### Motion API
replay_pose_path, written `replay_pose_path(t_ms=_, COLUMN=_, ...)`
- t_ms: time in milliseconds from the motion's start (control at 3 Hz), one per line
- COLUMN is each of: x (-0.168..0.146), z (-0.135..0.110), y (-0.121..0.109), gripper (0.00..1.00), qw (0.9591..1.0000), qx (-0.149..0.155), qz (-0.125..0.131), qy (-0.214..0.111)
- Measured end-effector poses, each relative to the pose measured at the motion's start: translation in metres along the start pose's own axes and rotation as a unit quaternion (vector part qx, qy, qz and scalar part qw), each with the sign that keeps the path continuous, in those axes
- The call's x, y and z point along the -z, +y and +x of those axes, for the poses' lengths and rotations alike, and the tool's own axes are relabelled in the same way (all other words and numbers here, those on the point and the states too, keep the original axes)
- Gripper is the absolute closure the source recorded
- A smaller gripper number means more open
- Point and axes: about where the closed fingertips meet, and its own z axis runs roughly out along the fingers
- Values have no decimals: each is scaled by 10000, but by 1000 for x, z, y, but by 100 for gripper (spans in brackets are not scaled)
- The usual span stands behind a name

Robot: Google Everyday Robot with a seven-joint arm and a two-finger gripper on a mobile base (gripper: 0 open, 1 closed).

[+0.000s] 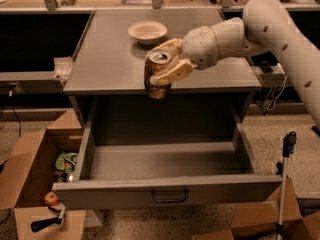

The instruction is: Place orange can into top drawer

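The gripper [156, 68] is on the left end of the big white arm [280, 29], which comes in from the right. Its two cream fingers [172, 73] are closed around the can [159, 88] - one finger lies across the near side and one is at the far side by the rim. The can is up in the air, a bit tilted, with its silver top facing up. It hangs at the near edge of the grey table [110, 59], over the far part of the drawer [110, 195]. It does not touch the table or the drawer. The drawer is wide open below it, and its floor looks bare. A small dark handle [170, 196] sits in the middle of the drawer front. A cream bowl [147, 31] stands on the table, farther back and a little to the left of the can, apart from it. On the floor at the left is an open brown box [22, 174] with some green stuff [65, 161] inside - and a small red ball-like thing [50, 198] on its near edge.
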Motion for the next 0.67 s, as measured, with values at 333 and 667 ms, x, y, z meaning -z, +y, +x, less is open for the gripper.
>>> replay_pose_path(t_ms=333, x=-7, z=20, y=43, gripper=100, qw=9991, qx=-50, qz=-420, qy=-22)
replay_pose_path(t_ms=667, x=-30, z=57, y=81, gripper=100, qw=9962, qx=-269, qz=-816, qy=147)
